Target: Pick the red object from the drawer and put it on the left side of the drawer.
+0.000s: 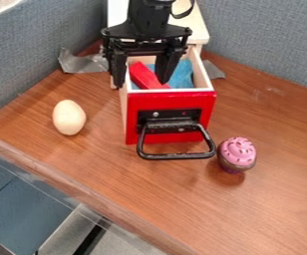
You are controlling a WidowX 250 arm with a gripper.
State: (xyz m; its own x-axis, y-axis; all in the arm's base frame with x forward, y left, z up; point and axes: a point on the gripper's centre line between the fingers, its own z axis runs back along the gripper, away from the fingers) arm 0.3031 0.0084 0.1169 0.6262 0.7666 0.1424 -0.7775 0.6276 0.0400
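Note:
The gripper point(141, 82) hangs over the drawer at the upper middle of the camera view, its two fingers spread open. Between and just behind the fingers lies a red block-like object point(145, 76), slanting inside the drawer. The drawer point(170, 105) is pulled out, with a red front, pale walls and a black handle. One finger hangs by the drawer's left wall, the other over its inside. Whether the fingers touch the red object, I cannot tell.
Blue cloth point(181, 74) lies in the drawer beside the red object. A pale egg point(69, 117) rests on the table point(116, 169) left of the drawer. A pink-topped cupcake point(236, 155) stands right of the handle. Grey partitions rise behind, with grey tape point(83, 63) at the left.

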